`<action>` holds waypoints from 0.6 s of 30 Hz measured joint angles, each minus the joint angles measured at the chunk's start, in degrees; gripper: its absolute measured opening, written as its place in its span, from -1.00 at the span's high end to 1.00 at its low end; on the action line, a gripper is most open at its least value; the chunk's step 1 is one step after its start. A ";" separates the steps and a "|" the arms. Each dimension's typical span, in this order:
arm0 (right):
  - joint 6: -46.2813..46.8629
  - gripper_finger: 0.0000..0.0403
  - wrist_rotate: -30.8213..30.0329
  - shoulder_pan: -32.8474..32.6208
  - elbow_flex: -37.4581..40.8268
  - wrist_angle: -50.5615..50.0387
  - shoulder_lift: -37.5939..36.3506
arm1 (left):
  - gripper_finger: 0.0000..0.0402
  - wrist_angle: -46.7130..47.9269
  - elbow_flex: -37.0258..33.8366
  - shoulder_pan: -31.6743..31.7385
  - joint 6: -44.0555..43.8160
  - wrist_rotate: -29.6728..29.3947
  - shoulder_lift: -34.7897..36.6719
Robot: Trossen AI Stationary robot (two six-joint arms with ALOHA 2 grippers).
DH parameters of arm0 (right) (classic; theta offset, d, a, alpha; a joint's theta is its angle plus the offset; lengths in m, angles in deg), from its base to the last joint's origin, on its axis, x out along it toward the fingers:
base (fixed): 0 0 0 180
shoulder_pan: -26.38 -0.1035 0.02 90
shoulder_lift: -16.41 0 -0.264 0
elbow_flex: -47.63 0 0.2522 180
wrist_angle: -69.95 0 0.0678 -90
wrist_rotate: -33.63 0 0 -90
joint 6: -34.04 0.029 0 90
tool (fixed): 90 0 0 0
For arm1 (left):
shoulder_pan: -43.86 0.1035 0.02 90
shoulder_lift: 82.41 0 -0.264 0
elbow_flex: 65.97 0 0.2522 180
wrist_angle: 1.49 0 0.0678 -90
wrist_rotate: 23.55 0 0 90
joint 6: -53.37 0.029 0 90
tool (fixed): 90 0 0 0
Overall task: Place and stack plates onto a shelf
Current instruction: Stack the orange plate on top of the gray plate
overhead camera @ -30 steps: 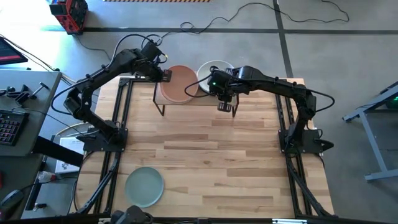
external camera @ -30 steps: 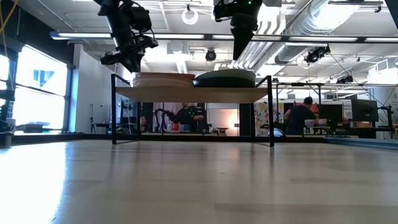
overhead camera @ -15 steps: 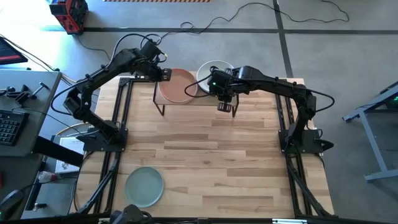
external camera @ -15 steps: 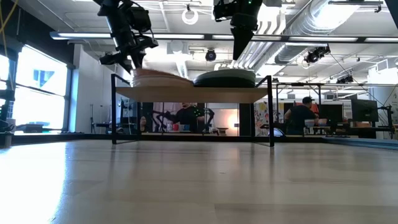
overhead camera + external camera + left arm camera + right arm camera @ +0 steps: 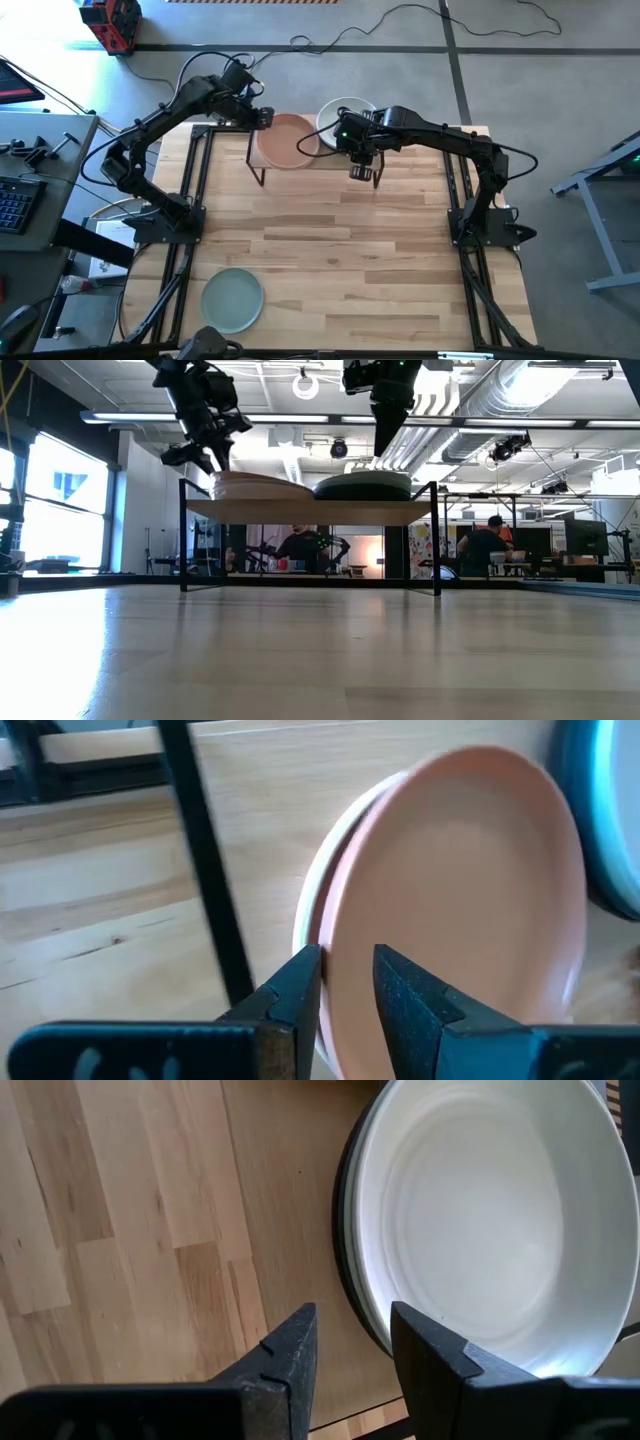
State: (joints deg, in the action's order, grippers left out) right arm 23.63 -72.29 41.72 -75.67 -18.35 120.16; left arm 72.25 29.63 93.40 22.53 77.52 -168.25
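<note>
pale green plate (image 5: 232, 300) alone on near worktop (image 5: 340, 260) | shelf (image 5: 262, 160) far: peach plate (image 5: 287, 138) tops left stack, whitish plate (image 5: 338, 113) tops right | left end effector (image 5: 264, 117) at peach rim, narrow gap, gripping nothing | right end effector (image 5: 362, 172) beside shelf, slightly parted, empty

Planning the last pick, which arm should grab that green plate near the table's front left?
Left, probably. The green plate lies on the left arm's side of the table; the left gripper is free beside the shelf.

bright, even light | ceiling lamps glare | left wrist blurred
</note>
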 joint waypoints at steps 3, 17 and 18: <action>0.04 0.46 0.01 0.00 -0.01 0.00 0.00 | 0.59 -0.16 0.31 -0.05 1.40 0.70 0.00; 0.09 0.46 0.04 0.00 -0.02 0.02 0.00 | 0.59 1.35 5.69 -2.69 2.80 0.44 0.07; 0.09 0.46 0.04 0.00 0.00 0.02 0.00 | 0.59 1.37 5.69 -3.44 2.91 0.44 0.07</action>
State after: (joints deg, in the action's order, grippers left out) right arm 23.71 -72.25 41.72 -75.67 -18.33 120.16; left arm 73.62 35.32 89.96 25.44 77.95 -168.19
